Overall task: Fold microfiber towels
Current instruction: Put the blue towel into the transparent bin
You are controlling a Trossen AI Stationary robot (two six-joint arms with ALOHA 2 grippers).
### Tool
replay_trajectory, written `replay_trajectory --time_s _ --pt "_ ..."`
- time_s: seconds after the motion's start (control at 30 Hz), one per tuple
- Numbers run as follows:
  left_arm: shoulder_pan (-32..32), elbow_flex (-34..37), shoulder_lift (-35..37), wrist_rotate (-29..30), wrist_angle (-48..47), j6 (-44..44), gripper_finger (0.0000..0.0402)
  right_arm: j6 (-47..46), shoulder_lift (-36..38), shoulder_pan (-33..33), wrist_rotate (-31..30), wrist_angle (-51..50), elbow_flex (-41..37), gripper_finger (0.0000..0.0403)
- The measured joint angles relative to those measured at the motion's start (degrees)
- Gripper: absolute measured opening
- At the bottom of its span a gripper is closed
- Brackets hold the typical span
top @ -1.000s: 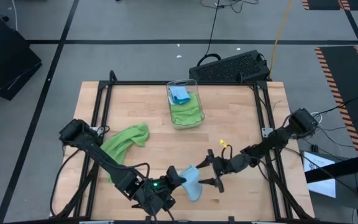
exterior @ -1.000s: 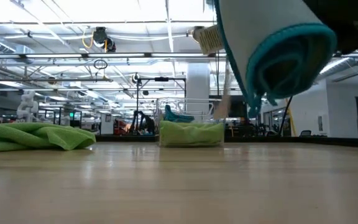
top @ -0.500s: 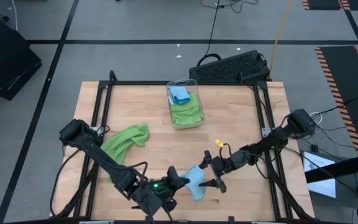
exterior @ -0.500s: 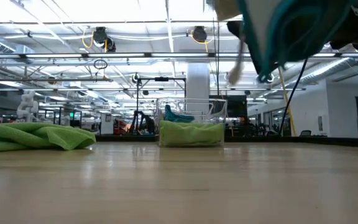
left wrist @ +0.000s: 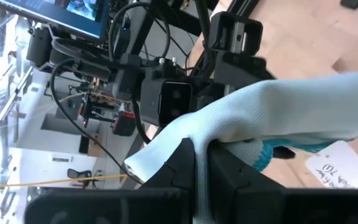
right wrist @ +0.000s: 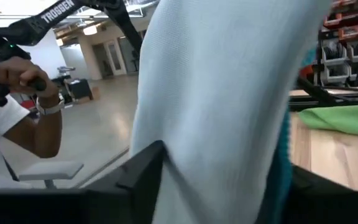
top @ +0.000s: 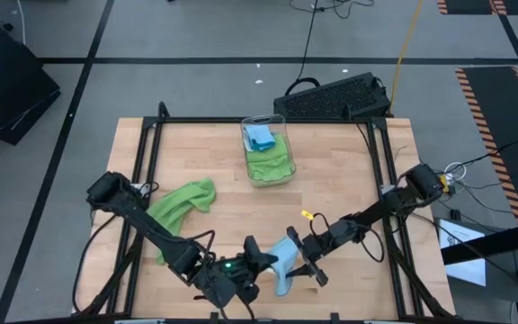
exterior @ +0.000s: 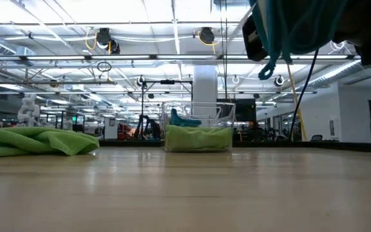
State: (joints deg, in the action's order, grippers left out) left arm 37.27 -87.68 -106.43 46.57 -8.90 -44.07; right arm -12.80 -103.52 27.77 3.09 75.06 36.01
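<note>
Hanging limp, soft light blue towel clenched in left gripper jaws; right gripper jaws straddle it.

Light-blue towel hangs lifted; green towel lies crumpled.

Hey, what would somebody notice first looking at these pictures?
Probably the light blue microfiber towel held up off the table near its front edge, pinched by the left gripper with the right gripper around it. Next, the crumpled lime green towel lying at the left.
</note>
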Motion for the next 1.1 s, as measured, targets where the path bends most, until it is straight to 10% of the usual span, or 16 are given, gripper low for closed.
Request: replay_trajectory --time_s 0.33,0.63,1.1 --pt "1.85 0.00 0.00 0.09 -4.75 13.70 0.0024 0.48 0.80 0.04 0.72 -0.78 -0.17 0.0012" --pt "1.66 2.97 -0.02 -2.19 -5.27 35.99 0.0024 2.76 0.80 0.91 1.79 -0.57 -0.22 0.0020" --pt "1.87 13.73 -0.11 -7.35 12.37 44.36 0.0068 10.92 4.50 1.66 1.61 -0.30 -0.26 0.0011"
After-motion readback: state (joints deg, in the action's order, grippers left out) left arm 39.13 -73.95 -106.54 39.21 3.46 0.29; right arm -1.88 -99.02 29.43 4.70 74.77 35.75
